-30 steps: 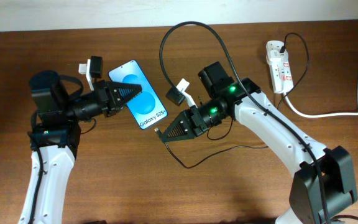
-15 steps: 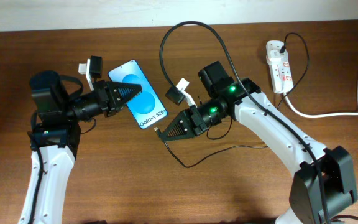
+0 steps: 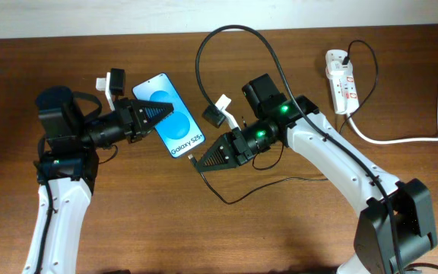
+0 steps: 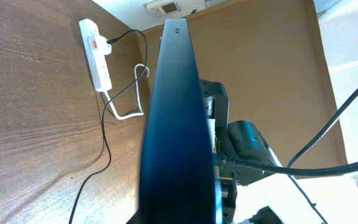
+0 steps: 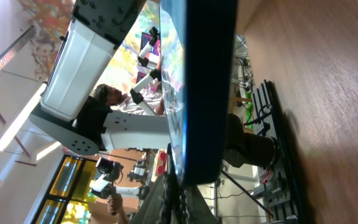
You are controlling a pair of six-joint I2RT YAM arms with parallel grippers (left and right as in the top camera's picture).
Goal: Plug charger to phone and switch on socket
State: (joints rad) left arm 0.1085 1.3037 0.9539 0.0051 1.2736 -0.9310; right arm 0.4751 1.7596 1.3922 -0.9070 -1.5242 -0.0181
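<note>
The phone (image 3: 179, 134), blue screen up, is lifted off the table with my left gripper (image 3: 163, 114) shut on its upper half. In the left wrist view the phone (image 4: 176, 118) shows edge-on and fills the middle, hiding my fingers. My right gripper (image 3: 199, 161) is shut on the charger's connector tip (image 3: 193, 160), just below the phone's lower end. In the right wrist view the phone (image 5: 209, 81) stands edge-on right above my right gripper (image 5: 178, 200). The charger's thin black cable (image 3: 228, 202) trails right to the white socket (image 3: 341, 80), also seen as the socket (image 4: 97, 55).
A thick white cord (image 3: 401, 138) runs from the socket to the table's right edge. A thick black robot cable (image 3: 234, 30) arches over the middle of the table. Bare wood lies along the front.
</note>
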